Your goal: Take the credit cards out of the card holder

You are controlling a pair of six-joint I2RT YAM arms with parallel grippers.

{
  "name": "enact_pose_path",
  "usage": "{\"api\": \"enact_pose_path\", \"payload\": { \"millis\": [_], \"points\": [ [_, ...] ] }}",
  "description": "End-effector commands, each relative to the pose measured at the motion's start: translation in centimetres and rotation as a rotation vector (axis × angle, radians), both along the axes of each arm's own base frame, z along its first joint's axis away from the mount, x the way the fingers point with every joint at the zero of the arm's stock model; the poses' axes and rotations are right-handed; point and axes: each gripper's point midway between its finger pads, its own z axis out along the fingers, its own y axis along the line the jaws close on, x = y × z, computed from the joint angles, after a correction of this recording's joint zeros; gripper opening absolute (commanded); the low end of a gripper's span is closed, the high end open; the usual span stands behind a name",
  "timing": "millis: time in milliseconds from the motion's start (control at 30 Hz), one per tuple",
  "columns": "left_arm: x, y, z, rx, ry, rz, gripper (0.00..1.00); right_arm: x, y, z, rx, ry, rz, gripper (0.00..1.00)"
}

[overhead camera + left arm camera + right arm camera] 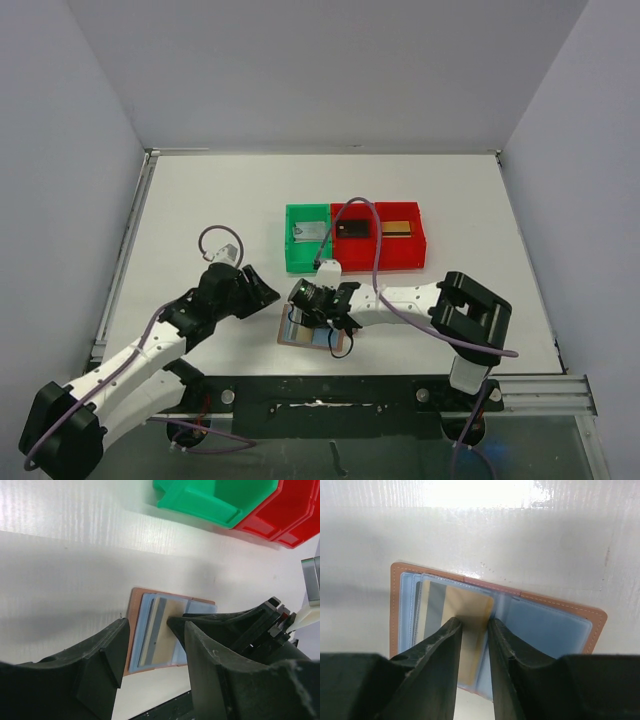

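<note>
We see card holder [560,625] open on surface [200,220], gold card [470,607] pocketed under right end effector [474,622], fingers narrow, grip we can't tell. Left end effector [155,640] spread. Green bin [290,255]: silver card [308,232]; red bin [375,262]: black card [357,229], tan card [398,229].

Green bin [305,265] beside red bins [380,260]

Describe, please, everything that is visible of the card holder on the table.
The card holder is a flat bifold, brown leather by its look, with light stitching along the rim. It lies open on the white table. Inside are clear blue-grey pockets; one stack holds a gold-tan card with a grey stripe. The right claw, narrowly open, has its tips at that card.
</note>
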Motion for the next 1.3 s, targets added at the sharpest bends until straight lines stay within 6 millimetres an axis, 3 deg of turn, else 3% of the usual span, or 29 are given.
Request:
{"api": "enact_pose_path", "payload": {
  "millis": [0, 200, 633, 1067, 1267],
  "points": [
    [0.7, -3.1, 2.2, -0.088, -0.093, -0.136, 0.46, -3.1, -5.2, -6.0, -0.166, 0.131, 0.019, 0.26],
    [0.0, -5.6, 0.5, -0.021, -0.06, -0.295, 0.45, -3.3, -5.4, -6.8, -0.118, 0.157, 0.029, 0.18],
    [3.7, -8.6, -0.2, 0.024, -0.099, -0.453, 0.47, -3.4, -5.2, -7.2, -0.031, 0.168, 0.023, 0.15],
    [1.3, -9.3, -4.0, 0.003, 0.041, -0.59, 0.46, -3.4, -5.5, -7.4, 0.02, 0.179, 0.007, 0.16],
    [1.3, -8.9, -4.4, 0.033, 0.055, -0.593, 0.44, -3.3, -5.4, -7.4, 0.029, 0.184, 0.007, 0.16]
  ]
}}
